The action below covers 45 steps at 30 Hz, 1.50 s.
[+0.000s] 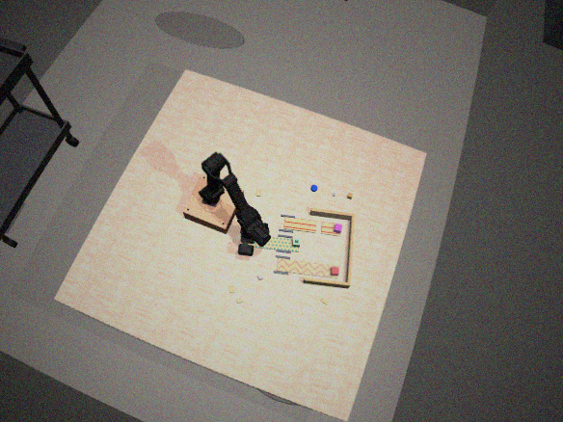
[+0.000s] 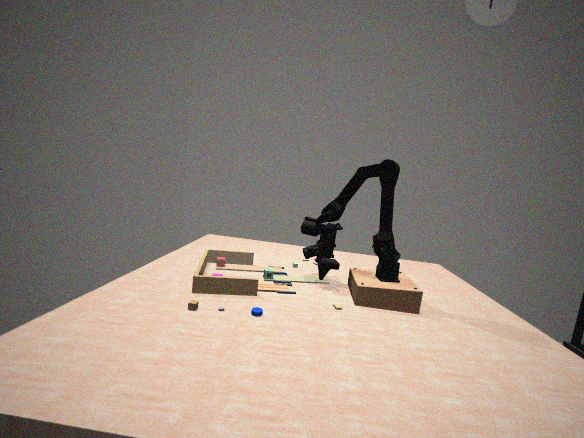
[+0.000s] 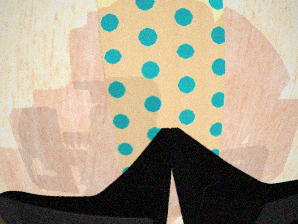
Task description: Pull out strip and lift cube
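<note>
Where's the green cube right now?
Top view: the small green cube sits on the teal-dotted yellow strip, between the other two strips, outside the open end of the wooden fence.

The dotted strip, pale yellow with teal spots, is lying flat on the table, running from beside the arm's tip toward the open side of the wooden frame. In the wrist view its near end is hidden behind the gripper fingers, with no cut visible. A green cube is sitting upright on its far end, just outside the frame; its label is probably the dark mark on top, too small to read. The striped strip is lying alongside with a magenta cube, and the zigzag strip is carrying a red cube, both cubes inside the frame.
</note>
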### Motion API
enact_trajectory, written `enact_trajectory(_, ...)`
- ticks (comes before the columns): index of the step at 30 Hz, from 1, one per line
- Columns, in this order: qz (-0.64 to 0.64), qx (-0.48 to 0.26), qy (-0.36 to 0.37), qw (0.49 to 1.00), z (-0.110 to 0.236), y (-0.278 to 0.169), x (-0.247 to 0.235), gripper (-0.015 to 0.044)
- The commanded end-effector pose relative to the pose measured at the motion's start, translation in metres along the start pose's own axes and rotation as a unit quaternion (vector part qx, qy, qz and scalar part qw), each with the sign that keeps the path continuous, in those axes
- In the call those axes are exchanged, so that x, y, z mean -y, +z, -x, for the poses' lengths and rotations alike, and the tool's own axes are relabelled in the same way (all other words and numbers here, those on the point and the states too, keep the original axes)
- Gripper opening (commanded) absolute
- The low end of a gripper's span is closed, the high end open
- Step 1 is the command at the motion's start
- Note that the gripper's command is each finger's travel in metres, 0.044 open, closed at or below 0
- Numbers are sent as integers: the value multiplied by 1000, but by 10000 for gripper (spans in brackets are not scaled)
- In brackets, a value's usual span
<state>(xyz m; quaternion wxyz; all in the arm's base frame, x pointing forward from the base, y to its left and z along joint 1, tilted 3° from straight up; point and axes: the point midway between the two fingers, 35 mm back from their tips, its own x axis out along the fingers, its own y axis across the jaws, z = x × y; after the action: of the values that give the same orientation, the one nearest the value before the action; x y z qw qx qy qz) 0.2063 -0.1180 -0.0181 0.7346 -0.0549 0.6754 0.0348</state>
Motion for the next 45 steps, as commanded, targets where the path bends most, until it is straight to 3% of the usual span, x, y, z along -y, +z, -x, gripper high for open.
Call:
enact_trajectory(1, -1, -10, 5, 1000, -3, -7, -3, 0)
enact_trajectory(8, -1, -10, 5, 1000, -3, -7, -3, 0)
enact_trajectory(13, -1, -9, 4, 1000, 40, 2, 1, 0)
enact_trajectory(16, -1, -10, 4, 1000, 43, 2, 1, 0)
enact_trajectory(33, 39, -6, 5, 999, 50, 80, -8, 440)
enact_trajectory(45, 39, -4, 5, 999, 57, 133, -12, 440)
